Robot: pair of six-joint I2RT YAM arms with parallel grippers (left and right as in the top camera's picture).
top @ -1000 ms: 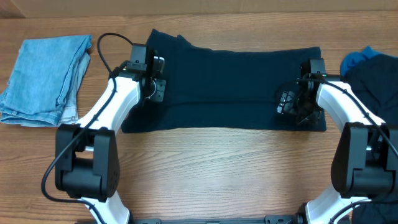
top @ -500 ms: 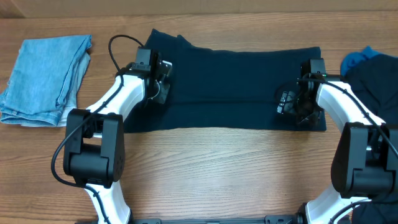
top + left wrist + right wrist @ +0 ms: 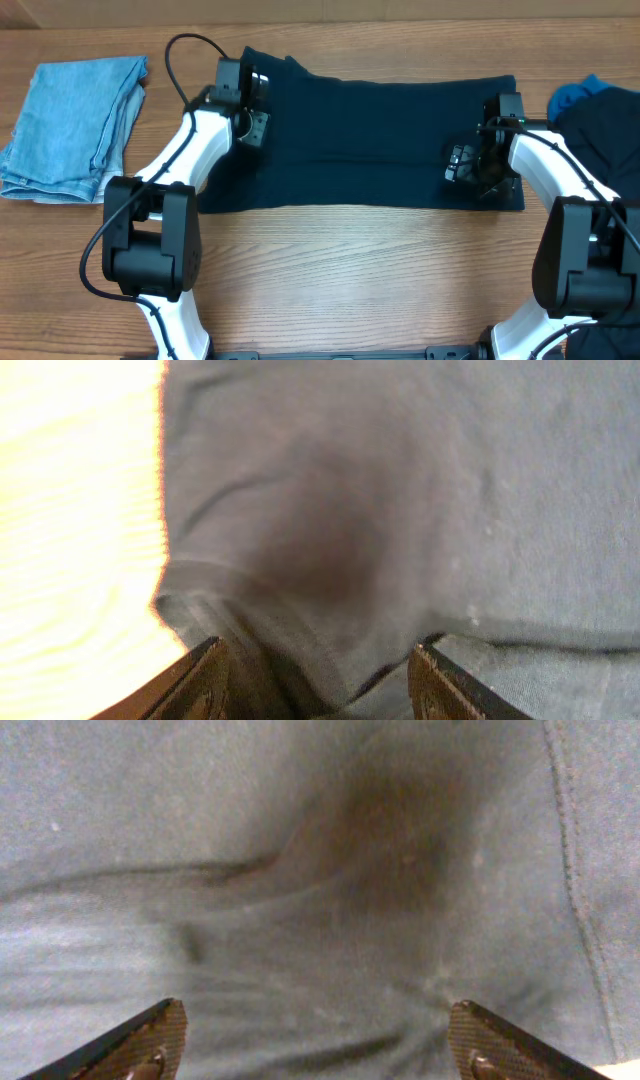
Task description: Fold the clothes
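Note:
A dark navy garment [image 3: 370,140] lies spread flat across the middle of the wooden table. My left gripper [image 3: 252,125] is low over its left end, near the far corner. In the left wrist view the jaws [image 3: 315,660] are open, with a raised fold of the navy cloth [image 3: 330,510] and its hem between them, next to the table edge of the cloth. My right gripper [image 3: 470,170] is low over the garment's right end. In the right wrist view its jaws [image 3: 315,1020] are wide open over wrinkled cloth [image 3: 330,850].
Folded light blue jeans [image 3: 75,125] lie at the far left of the table. A heap of dark and bright blue clothes [image 3: 600,115] sits at the right edge. Bare wood [image 3: 350,270] runs along the front of the garment.
My left gripper has moved away from the garment's left edge toward its far left corner. The right arm has not moved.

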